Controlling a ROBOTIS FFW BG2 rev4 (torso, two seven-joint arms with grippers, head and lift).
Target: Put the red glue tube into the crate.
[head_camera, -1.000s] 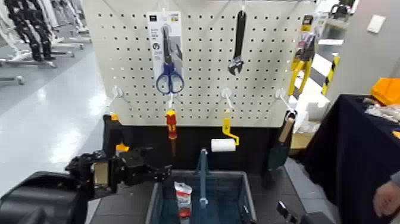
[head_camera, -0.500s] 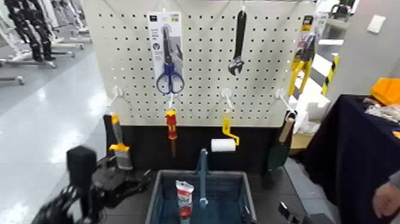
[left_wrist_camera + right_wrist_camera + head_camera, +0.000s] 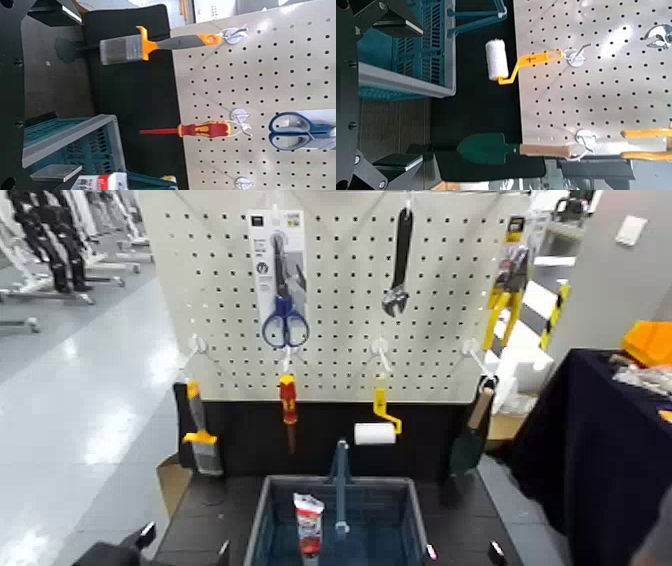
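"How does your left gripper stand?"

"My left gripper (image 3: 186,546) is open, its 2 fingertips apart with nothing between them. It is low over the dark tabletop (image 3: 210,515), outside the crate (image 3: 264,520) on its left. My right gripper (image 3: 464,553) is parked on the crate's other side, open and empty too."

"And the glue tube?"

"The red glue tube (image 3: 309,525) is in the crate, on the left of the handle bar (image 3: 341,490). Its pale, flat end points up, with the red label below. The bottom end is out of view, so I can't tell what it rests on. Neither of my 2 grippers touches it."

"What's beyond the crate?"

"A pegboard (image 3: 335,330) with 7 tools hanging at it. Along the bottom, from my left: a brush (image 3: 203,435) with an orange and grey handle, a red and yellow screwdriver (image 3: 289,402), a white paint roller (image 3: 376,434) on a yellow handle, and a green trowel (image 3: 467,448) with a wooden handle."

"And higher up?"

"Blue-handled scissors (image 3: 285,320) on a card at my left, a wrench (image 3: 397,295) right of centre, and yellow-handled pliers (image 3: 505,305) near the right edge. Farther right there's a table under a dark cloth (image 3: 590,440), with an orange bin (image 3: 650,342) on it."
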